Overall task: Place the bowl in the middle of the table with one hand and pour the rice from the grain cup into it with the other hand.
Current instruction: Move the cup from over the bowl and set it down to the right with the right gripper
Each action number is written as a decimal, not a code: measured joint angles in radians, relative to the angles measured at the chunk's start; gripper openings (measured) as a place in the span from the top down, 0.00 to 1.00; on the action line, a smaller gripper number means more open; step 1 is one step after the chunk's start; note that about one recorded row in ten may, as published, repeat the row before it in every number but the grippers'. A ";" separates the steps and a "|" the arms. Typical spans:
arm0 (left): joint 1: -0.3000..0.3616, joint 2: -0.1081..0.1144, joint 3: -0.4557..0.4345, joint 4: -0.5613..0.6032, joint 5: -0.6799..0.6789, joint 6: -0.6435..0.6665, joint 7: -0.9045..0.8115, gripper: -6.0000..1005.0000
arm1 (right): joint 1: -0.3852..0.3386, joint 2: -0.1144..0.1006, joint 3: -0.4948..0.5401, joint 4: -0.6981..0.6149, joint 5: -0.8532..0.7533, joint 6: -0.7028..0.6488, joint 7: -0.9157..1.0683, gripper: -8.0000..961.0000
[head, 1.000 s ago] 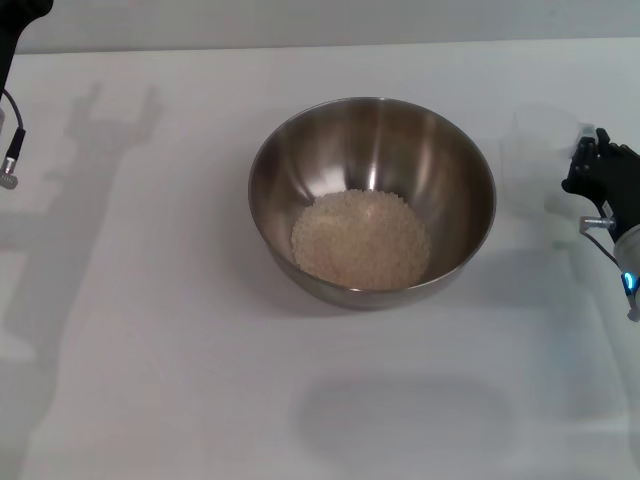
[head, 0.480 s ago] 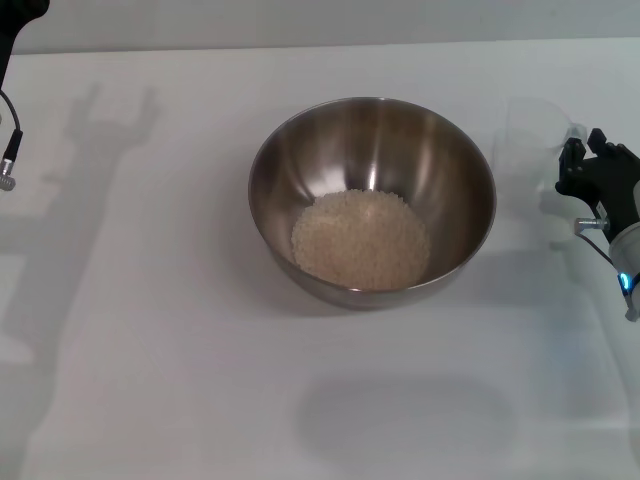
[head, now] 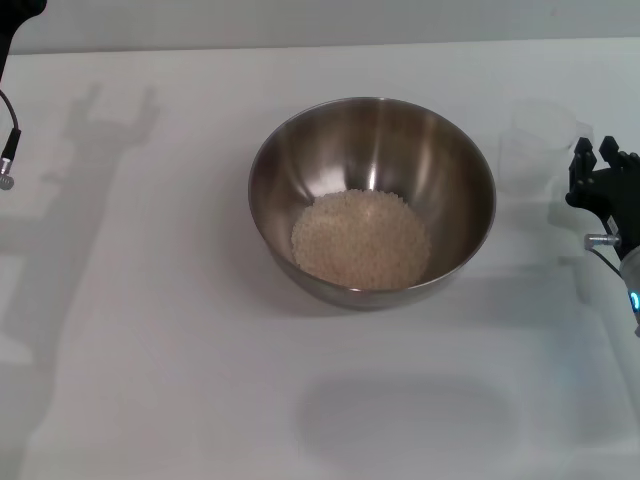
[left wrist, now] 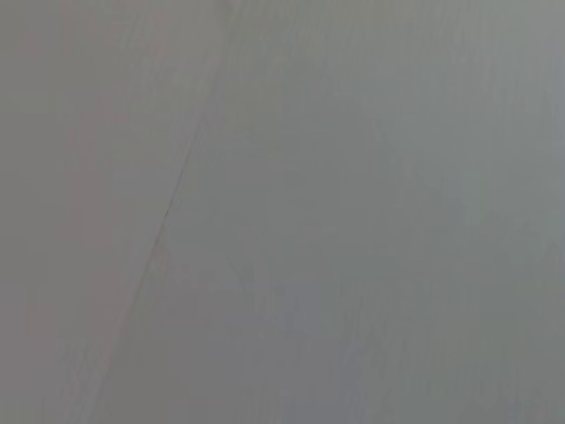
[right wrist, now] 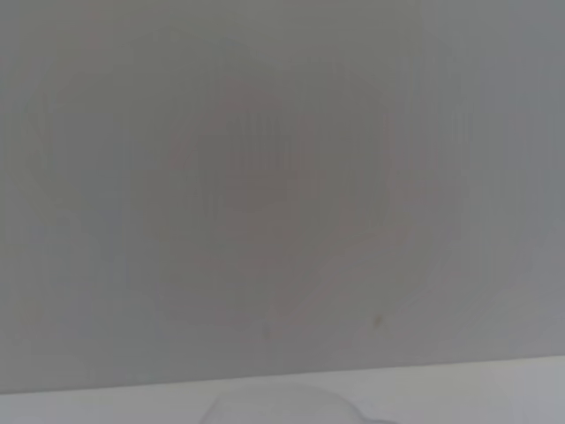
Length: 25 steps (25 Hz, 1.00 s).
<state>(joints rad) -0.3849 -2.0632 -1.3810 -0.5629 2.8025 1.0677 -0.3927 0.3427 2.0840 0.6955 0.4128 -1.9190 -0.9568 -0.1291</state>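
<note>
In the head view, the bowl (head: 372, 202) is seen standing upright slightly above the centre of the frame on the white bench (head: 170, 330). The rice (head: 361, 238) is heaped in the bottom of the bowl, well below its rim. The clear cup (head: 541, 146) is set upright on the bench at the right of the frame, just beside the bowl's right rim but apart from it, and no grains can be made out in it. The right tool (head: 603, 172) is seen at the right edge of the frame, just right of the cup; its dark fingers are spread and point toward the top of the frame, and nothing is held between them. Whether it touches the cup cannot be told. The left tool is outside the frame; only a dark part of the left arm (head: 12, 60) with a cable is seen at the upper left corner. Wide bare bench surface is left across the left side and the whole lower half of the frame, crossed only by shadows.

In the left wrist view, only a plain grey surface with a faint slanted line is shown.

In the right wrist view, a grey surface fills most of the frame, and a pale curved rim of the cup (right wrist: 282, 406) is glimpsed at the bottom edge.
</note>
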 joint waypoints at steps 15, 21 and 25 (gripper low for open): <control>-0.003 0.002 -0.007 0.010 0.000 0.005 0.000 0.19 | -0.032 -0.001 -0.100 -0.019 0.000 -0.088 -0.001 0.74; -0.004 0.002 -0.008 0.012 0.000 0.007 0.000 0.19 | -0.023 -0.001 -0.101 -0.031 0.001 -0.093 -0.001 0.73; -0.005 0.002 -0.008 0.014 0.000 0.009 0.000 0.19 | -0.009 -0.001 -0.102 -0.044 0.000 -0.093 0.000 0.73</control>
<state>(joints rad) -0.3895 -2.0616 -1.3886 -0.5493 2.8026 1.0766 -0.3926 0.3336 2.0826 0.5936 0.3689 -1.9186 -1.0495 -0.1292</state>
